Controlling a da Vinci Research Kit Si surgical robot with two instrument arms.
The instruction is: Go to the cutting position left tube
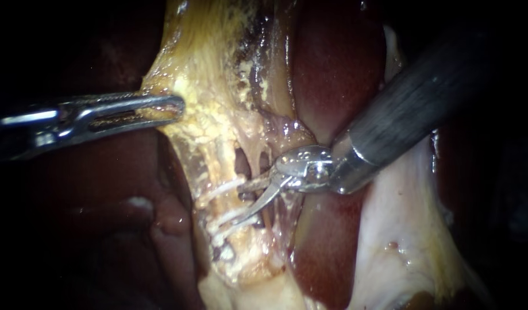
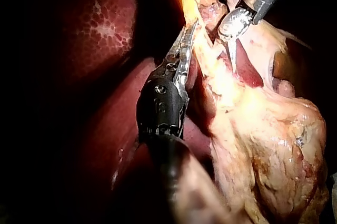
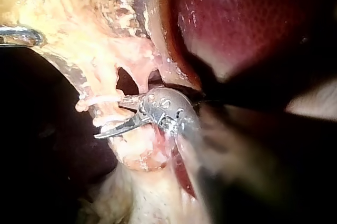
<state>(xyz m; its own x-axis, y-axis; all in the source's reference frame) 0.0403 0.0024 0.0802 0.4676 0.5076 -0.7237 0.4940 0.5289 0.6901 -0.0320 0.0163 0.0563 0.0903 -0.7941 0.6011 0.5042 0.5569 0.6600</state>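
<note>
A: We see bright, polished metal on our left instrument (image 1: 174, 107) and on the blades of our right instrument (image 1: 247, 202). Its shaft (image 1: 424, 97) looks matt and dark.
B: Agreed. We find the liver (image 1: 332, 69) smooth, wet and glossy, the yellow tissue (image 1: 212, 120) rough, crumbly and moist, and the clips (image 1: 223, 188) white, dull and plastic-looking.

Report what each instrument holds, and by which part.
The left instrument grips the yellow tissue by its edge, jaws shut on it. The right instrument holds nothing; its blades stand open.
</note>
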